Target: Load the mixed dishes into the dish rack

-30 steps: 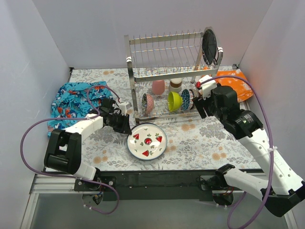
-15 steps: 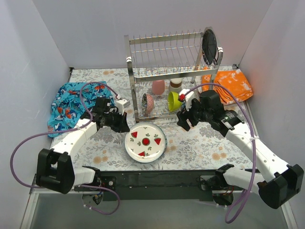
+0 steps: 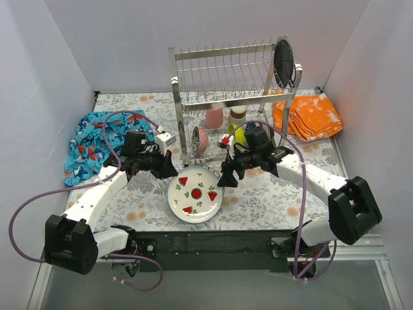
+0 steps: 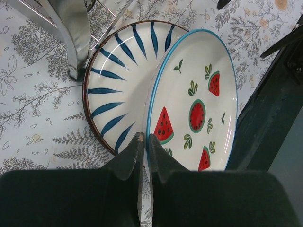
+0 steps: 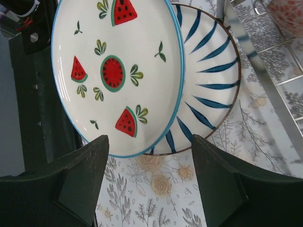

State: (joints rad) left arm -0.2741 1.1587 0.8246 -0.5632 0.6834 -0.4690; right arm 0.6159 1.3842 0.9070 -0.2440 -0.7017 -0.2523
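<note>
left gripper (image 4: 144, 139) clamps shut on the left rim of the watermelon plate (image 4: 199, 104), holding it over a blue-striped plate (image 4: 118, 85) on the table just near the dish rack (image 3: 226, 99). right gripper (image 5: 149, 142) hovers at the plate's right edge, jaws spread wide, holding nothing. a black plate (image 3: 284, 59) stands at the right end of the rack's upper shelf.
</note>
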